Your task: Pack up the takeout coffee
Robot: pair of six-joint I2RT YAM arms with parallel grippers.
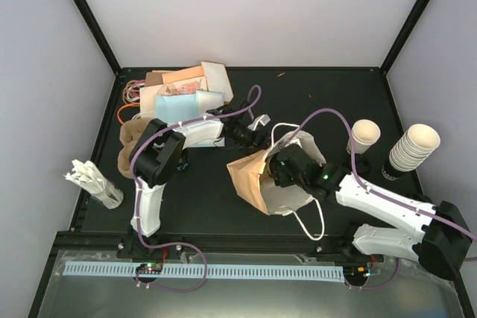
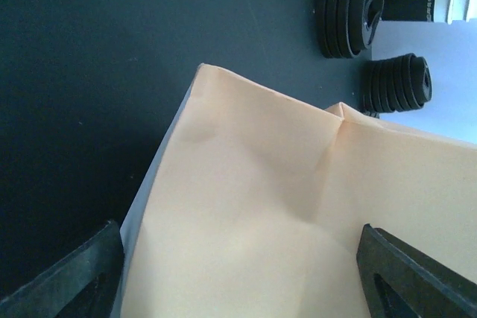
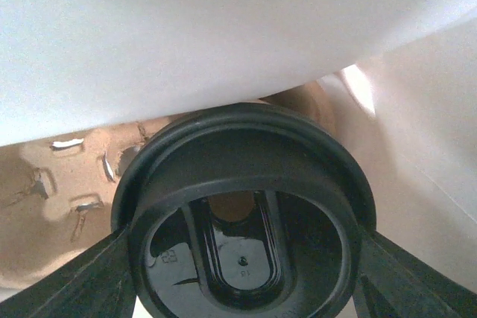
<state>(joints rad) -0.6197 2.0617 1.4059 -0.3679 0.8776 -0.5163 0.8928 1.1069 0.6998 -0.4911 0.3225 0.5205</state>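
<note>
- Far left on the table (image 1: 328, 94), a holder of white sticks or cutlery (image 1: 95, 182) stands near the left edge; I cannot tell which they are.
- Further back, I see a loose pile of paper bags and sleeves (image 1: 182, 88), with brown moulded trays (image 1: 128, 143) just in front of it.
- The left gripper (image 1: 259, 126) reaches across to the far left edge of the paper bag (image 1: 250, 176). In the left wrist view its fingers (image 2: 71, 281) are spread wide, with the bag's tan panel (image 2: 283, 184) lying between them. I cannot tell whether either finger touches the paper.
- Beyond the bag in that same view, two stacks of black lids (image 2: 350, 13) lie on the table.
- The bag lies in the middle of the table with its white inside and white handles showing.
- The right gripper (image 1: 287, 163) is pushed into the bag's mouth.
- In the right wrist view, the takeout coffee (image 3: 242, 206) is inside the bag, with only its round black lid showing. The right fingers (image 3: 82, 288) press against both sides of the lid, so the cup is pinched between them. White bag wall is above it and brown moulded pulp (image 3: 52, 191) is to its left.
- From above, the gripper hides the cup.
- On the right, a single cream cup (image 1: 365, 133) stands near a stack of cream cups (image 1: 414, 145).
</note>
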